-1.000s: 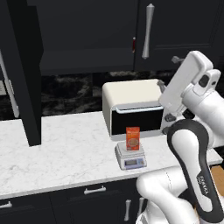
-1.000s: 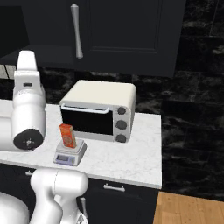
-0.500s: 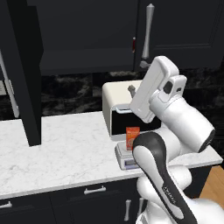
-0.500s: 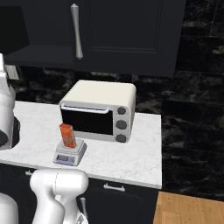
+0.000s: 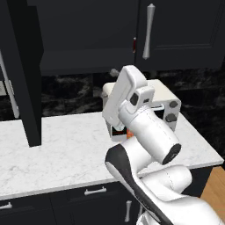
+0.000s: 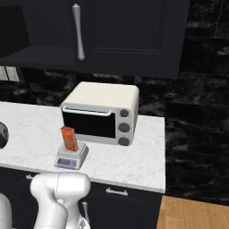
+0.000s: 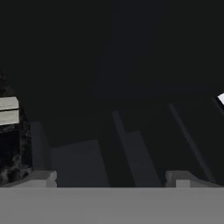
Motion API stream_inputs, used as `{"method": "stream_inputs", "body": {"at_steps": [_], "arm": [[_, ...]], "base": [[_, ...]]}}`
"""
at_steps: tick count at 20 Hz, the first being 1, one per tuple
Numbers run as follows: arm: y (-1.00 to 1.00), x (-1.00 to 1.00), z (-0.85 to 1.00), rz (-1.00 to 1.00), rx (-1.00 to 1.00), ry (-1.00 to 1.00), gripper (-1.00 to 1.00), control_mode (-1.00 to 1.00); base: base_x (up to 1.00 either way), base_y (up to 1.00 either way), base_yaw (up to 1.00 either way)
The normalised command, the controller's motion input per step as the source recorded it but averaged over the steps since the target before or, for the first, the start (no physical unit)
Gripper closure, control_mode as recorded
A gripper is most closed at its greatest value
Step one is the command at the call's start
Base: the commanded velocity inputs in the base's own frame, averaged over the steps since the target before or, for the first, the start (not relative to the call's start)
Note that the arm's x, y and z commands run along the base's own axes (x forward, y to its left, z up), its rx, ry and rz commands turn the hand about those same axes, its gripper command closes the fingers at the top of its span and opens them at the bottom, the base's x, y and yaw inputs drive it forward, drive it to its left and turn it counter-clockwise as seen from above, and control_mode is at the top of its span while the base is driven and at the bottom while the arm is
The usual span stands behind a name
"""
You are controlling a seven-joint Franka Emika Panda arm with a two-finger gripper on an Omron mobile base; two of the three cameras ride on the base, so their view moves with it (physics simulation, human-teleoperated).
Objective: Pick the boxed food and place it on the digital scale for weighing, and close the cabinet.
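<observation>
The boxed food (image 6: 68, 138), a thin orange-red box, stands upright on the digital scale (image 6: 71, 157) in front of the toaster oven. In the left base view my arm (image 5: 140, 118) covers the scale, and only an orange sliver of the boxed food (image 5: 128, 132) shows. The black upper cabinet has its left door (image 5: 25, 74) swung out, edge-on over the counter. Its right door (image 5: 176, 30) is shut. In the hand view my gripper (image 7: 113, 178) is open, fingertips (image 7: 43, 177) far apart with nothing between them, facing dark cabinet panels.
A cream toaster oven (image 6: 100, 114) sits at the back of the white marble counter (image 6: 134, 156). The counter ends at the right, with wooden floor (image 6: 192, 214) beyond. White wall outlets (image 7: 8, 110) show at the left of the hand view. Black drawers (image 5: 52, 206) run below.
My arm has swung left from the right side of the left base view to its middle, now covering the scale. It has mostly left the right base view. The box stays on the scale.
</observation>
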Motion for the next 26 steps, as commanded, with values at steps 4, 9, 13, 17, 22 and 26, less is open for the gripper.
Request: {"method": "stream_inputs", "body": {"at_steps": [4, 9, 13, 17, 22, 26], "arm": [[0.27, -0.83, -0.13, 0.00, 0.08, -0.06, -1.00, -1.00], [0.50, -0.78, -0.33, 0.00, 0.07, -0.14, -1.00, -1.00], [0.66, -0.70, -0.09, 0.00, 0.04, -0.20, -1.00, -1.00], [0.42, -0.92, 0.00, 0.00, 0.01, -0.18, -1.00, -1.00], [0.18, -1.00, 0.00, 0.00, 0.00, -0.08, -1.00, -1.00], [0.14, -1.00, 0.01, 0.00, -0.05, 0.05, -1.00, -1.00]], "base": [[0.00, 0.00, 0.00], [0.00, 0.00, 0.00], [0.00, 0.00, 0.00], [0.00, 0.00, 0.00], [0.00, 0.00, 0.00], [0.00, 0.00, 0.00]]}}
